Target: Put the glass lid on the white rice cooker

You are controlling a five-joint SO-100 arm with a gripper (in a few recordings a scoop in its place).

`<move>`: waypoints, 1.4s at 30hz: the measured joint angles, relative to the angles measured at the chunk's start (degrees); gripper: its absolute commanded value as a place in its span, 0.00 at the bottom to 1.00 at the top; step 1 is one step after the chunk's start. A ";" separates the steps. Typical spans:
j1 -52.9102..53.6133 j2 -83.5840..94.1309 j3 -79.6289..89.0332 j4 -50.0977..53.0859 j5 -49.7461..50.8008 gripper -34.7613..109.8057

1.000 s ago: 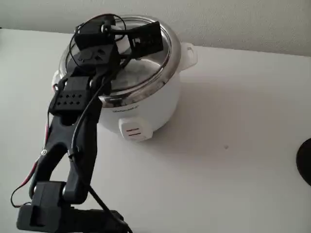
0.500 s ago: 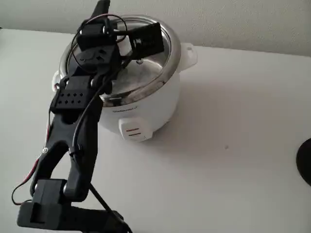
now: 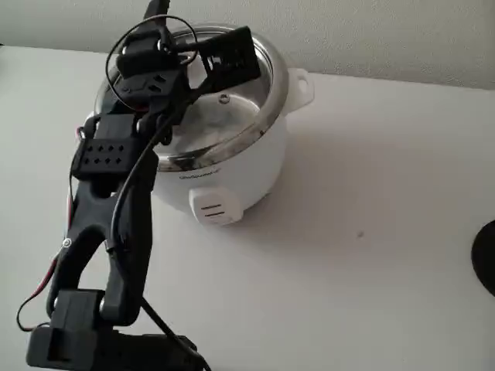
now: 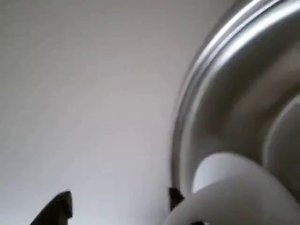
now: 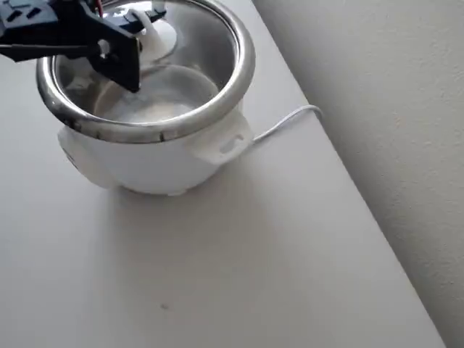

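The white rice cooker (image 3: pixel 232 178) (image 5: pixel 145 163) stands at the back of the table. The glass lid (image 3: pixel 232 116) (image 5: pixel 199 51) lies on top of it, its metal rim (image 4: pixel 201 84) running round the pot's edge. My gripper (image 3: pixel 166 35) (image 5: pixel 138 43) hovers over the lid's far left side by the white knob (image 5: pixel 158 35). In the wrist view the gripper (image 4: pixel 119 204) is open. Nothing lies between its two black fingertips (image 4: pixel 61 206), and the knob (image 4: pixel 234 183) sits just to the right of them.
A white cord (image 5: pixel 290 119) runs from the cooker towards the wall. A dark round object (image 3: pixel 487 255) shows at the right edge of the fixed view. The wall stands close behind the cooker. Bare table stretches in front and to the right.
One finger has swung out and now sticks up above the gripper. The wrist has stayed at about the same height over the lid. The lid has stayed on the cooker.
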 measured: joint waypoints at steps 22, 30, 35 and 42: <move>0.00 18.54 13.27 11.51 -0.53 0.42; 3.16 35.51 19.60 23.03 -0.53 0.36; 8.26 47.81 27.07 28.30 -0.53 0.26; 17.93 70.31 41.13 37.44 -1.32 0.24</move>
